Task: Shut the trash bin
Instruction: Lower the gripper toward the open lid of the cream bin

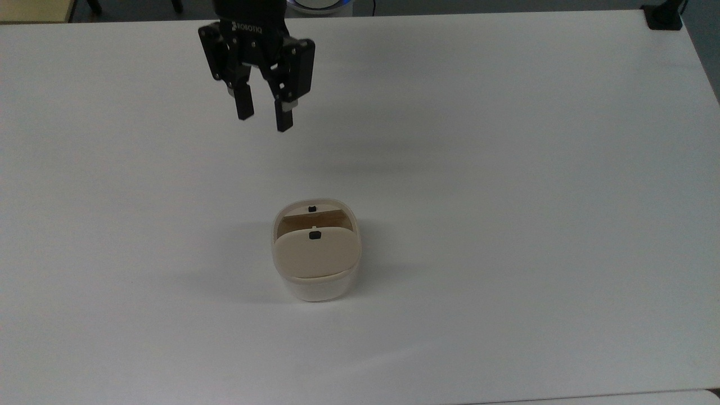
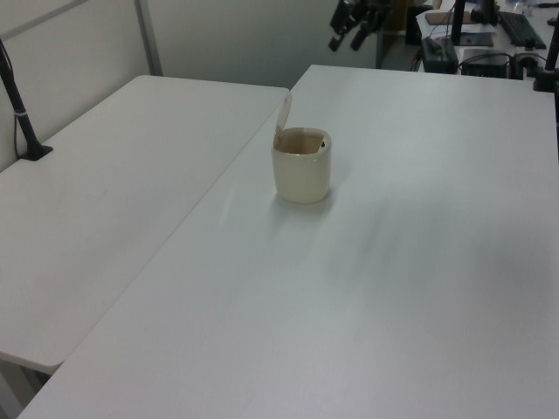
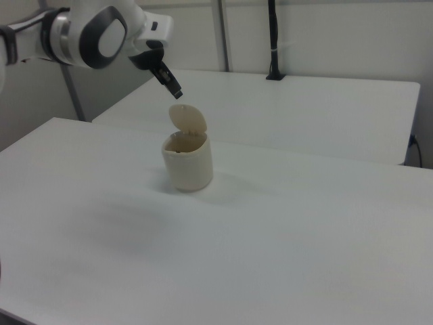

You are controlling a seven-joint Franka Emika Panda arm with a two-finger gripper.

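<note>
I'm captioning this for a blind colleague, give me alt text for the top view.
A small cream trash bin stands mid-table with its beige lid flipped up, open. The black tool, fingers apart and holding nothing, hangs above the white table toward the top view's upper left.

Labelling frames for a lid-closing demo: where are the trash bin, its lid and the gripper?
trash bin (image 2: 302, 179), left view, front wall of the body.
lid (image 1: 315, 254), top view, middle of the raised flap.
gripper (image 1: 264, 118), top view, between the open fingers.
</note>
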